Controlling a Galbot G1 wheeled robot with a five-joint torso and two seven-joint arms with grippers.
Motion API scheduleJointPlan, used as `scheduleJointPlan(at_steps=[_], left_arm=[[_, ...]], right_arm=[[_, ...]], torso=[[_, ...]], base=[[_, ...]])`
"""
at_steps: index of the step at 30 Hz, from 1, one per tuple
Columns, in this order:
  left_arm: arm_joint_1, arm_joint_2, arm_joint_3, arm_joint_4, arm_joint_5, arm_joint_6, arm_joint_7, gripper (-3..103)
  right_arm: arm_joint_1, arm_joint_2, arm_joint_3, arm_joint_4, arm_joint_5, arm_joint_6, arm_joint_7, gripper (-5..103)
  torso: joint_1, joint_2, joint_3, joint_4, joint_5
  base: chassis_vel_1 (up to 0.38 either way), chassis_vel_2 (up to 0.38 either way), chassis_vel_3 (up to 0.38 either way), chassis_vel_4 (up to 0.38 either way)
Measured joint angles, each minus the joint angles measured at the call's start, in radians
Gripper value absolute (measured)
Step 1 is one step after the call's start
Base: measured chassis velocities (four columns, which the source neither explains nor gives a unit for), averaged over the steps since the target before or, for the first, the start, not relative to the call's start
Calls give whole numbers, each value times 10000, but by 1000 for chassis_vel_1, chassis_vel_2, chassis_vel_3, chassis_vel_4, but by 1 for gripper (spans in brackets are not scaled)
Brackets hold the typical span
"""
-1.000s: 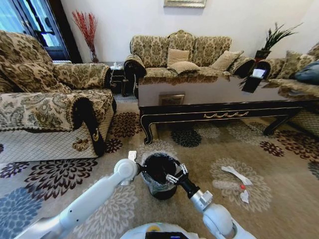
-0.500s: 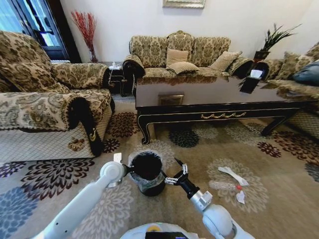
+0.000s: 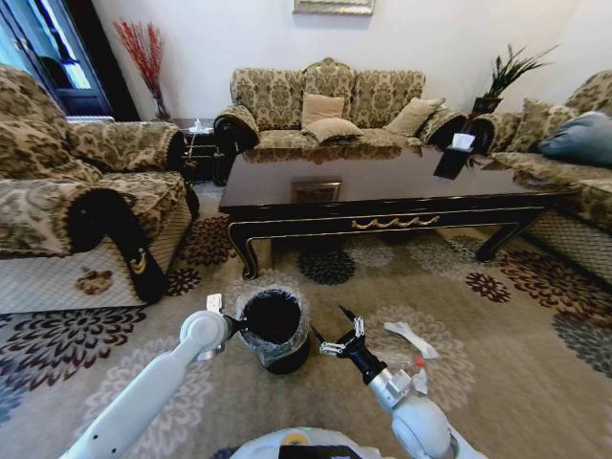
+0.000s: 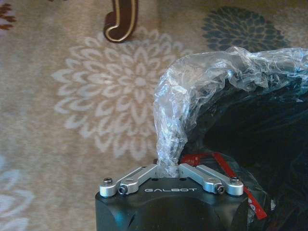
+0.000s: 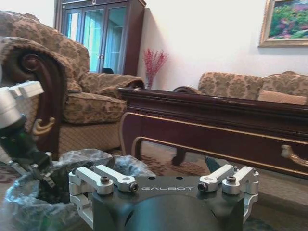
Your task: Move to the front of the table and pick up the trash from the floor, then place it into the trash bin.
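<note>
The trash bin, black with a translucent bag over its rim, stands on the carpet close in front of me. My left gripper is shut on the bag-covered rim at the bin's left side. My right gripper hangs open just right of the bin, touching nothing. The trash lies on the carpet to the right: a white paper scrap, a clear bottle with a red cap and a small white bit. The table stretches across the carpet beyond the bin.
A patterned armchair stands at the left, a sofa behind the table and another sofa at the right. A curved table leg is near the bin. The right wrist view looks across the bin toward the table.
The whole picture has shifted and the table looks nearer, so the camera has moved. The bin stays in my left gripper's hold and now sits further left of the right gripper.
</note>
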Motion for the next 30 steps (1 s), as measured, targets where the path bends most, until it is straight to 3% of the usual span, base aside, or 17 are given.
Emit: scheduleJointPlan(at_steps=[9,12,13,17,30], left_arm=[[370,19,-471,-116,123,0,16,0],[670,33,-826,-189,279,0,105,0],[797,104,-1022,-198,339,0,149,0],[992,138,-1272,-387,320,0,174,0],[1059,-41,-1354,-354,352,1,262,0]], right_arm=[[222,-639,511,-1241,-524,469,-287,100],[745,-1095,569,-2478,-1002,1255,-856,100],[1131,-1430,740,-3803,-1362,1920,-1278,100],[1515,-1599,798,-5329,-1540,2605,-1718,100],[2216,-2378,513,-7629,-1978,3432,-3668,100]], torso=[[0,0,0,6,-4],[0,0,1,7,-4],[0,0,0,6,1],[0,0,0,4,0],[0,0,0,3,-3]], base=[[-19,-12,23,13],[8,19,-4,-3],[0,0,0,0],[0,0,0,0],[0,0,0,0]])
